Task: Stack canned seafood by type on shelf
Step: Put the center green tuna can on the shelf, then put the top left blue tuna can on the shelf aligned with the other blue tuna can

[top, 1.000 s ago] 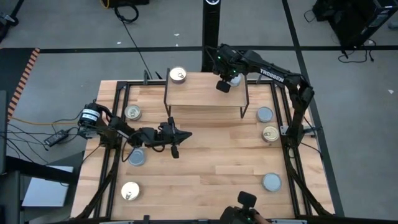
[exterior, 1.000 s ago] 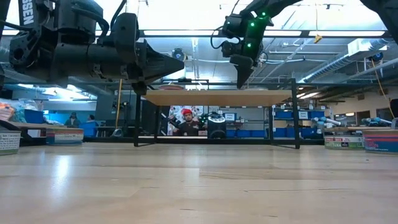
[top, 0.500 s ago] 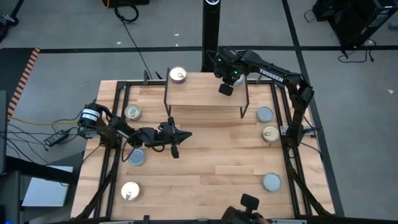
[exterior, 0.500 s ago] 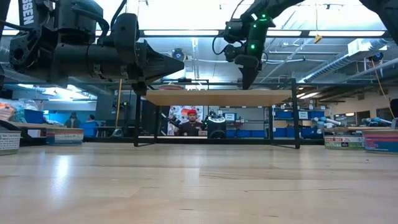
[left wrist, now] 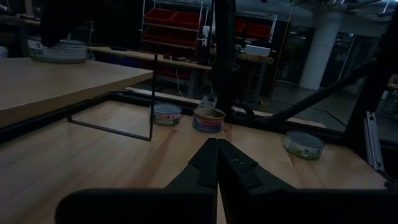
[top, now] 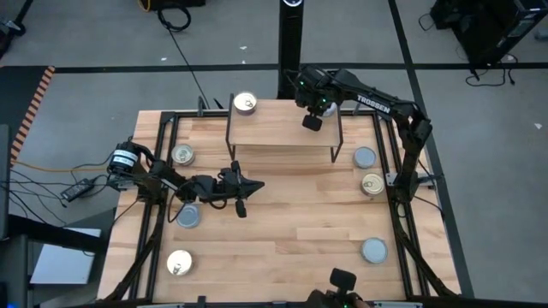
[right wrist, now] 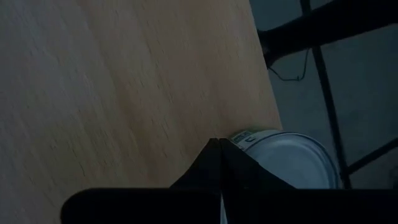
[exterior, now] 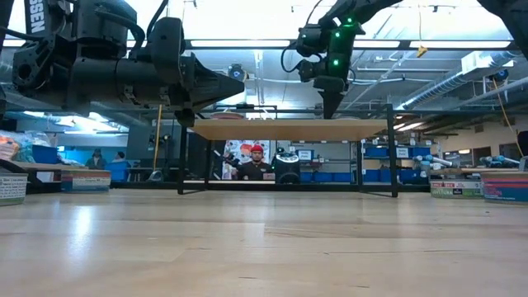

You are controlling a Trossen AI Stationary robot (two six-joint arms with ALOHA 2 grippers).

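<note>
On the left of the surface [top: 282, 222], three tins lie apart: a gold tin [top: 181, 155] near the back, a grey tin [top: 187, 215] in front of it partly under the left arm, and a gold tin [top: 179, 263] at the front corner. The left claw [top: 253, 185] hovers over the surface just in front of the shelf [top: 278, 128], fingers pressed together, holding nothing. On the shelf's back left corner sits another gold tin [top: 245, 103]. The right claw [top: 310, 122] hangs just above the shelf's right part, pointing down, fingers together and empty; a grey tin [right wrist: 287, 162] shows right by its tip. On the right lie a grey tin [top: 365, 157], a gold tin [top: 372, 183] and a grey tin [top: 373, 250] toward the front.
</note>
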